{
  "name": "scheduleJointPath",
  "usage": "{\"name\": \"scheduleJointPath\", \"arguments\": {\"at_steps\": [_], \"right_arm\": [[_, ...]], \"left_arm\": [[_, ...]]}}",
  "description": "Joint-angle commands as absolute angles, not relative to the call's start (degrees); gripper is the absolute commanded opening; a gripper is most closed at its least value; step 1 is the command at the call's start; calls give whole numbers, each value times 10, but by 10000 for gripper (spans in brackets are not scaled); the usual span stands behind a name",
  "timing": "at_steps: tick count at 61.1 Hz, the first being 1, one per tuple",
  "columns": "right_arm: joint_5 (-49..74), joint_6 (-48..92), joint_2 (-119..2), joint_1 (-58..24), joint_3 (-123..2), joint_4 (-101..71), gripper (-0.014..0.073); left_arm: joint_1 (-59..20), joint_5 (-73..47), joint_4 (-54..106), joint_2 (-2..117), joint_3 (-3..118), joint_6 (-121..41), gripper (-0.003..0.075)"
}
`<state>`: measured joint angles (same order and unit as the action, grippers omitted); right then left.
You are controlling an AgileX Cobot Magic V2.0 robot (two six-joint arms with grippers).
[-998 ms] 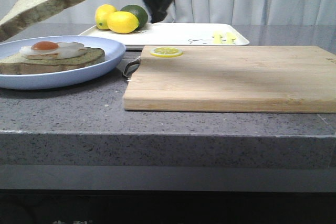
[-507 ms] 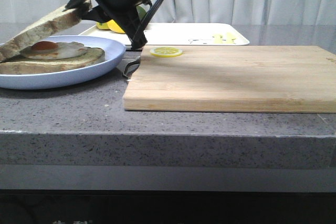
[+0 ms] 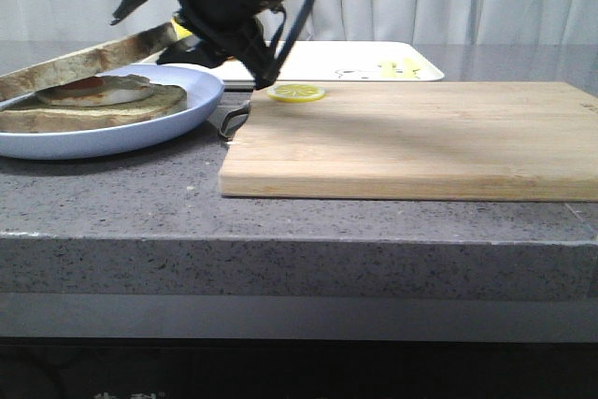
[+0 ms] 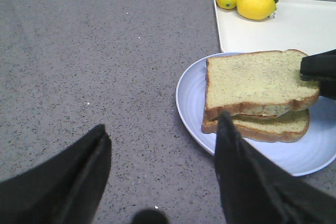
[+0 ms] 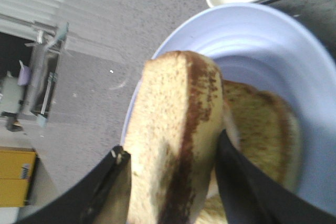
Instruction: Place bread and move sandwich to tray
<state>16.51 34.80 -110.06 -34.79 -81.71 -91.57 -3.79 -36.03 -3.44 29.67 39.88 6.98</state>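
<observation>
While tilted over the sandwich (image 4: 262, 124), the bread (image 4: 254, 82) shows brown crust.

No readable text, labels or numbers showing; the print on the tray (image 3: 374, 61) is appearing too small to make out

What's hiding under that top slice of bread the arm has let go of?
Under the bread lies a fried egg on another slice, on the blue plate. The far part of the egg is covered.

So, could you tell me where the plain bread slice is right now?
At the front view's left, the bread is tilted, let go by the right end effector, over the egg-topped slice on the blue plate.
</observation>
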Motion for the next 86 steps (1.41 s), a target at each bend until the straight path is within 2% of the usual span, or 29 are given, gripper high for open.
{"name": "scheduleJointPath", "arguments": {"at_steps": [1,28,42,51,73,86], "right_arm": [[183,356,-1035,-331,-811,-875,406],[354,346,-805,-241,-734,-445,404],[438,157,-680,-240,-734,-135,403],[484,62,-603,-240,-706,-12,403],[475,44,-408,-240,-537,-20,403],[452,44,-337,-240,-475,-45,403]], "left_arm": [[-38,-314,-34,302,414,71,430],[-38,-314,-34,302,414,71,430],[-38,-312,-34,302,414,71,430],[-38,-312,-34,302,414,71,430],[-38,-311,-34,302,414,71,430],[-38,-299,-29,302,414,71,430]]}}
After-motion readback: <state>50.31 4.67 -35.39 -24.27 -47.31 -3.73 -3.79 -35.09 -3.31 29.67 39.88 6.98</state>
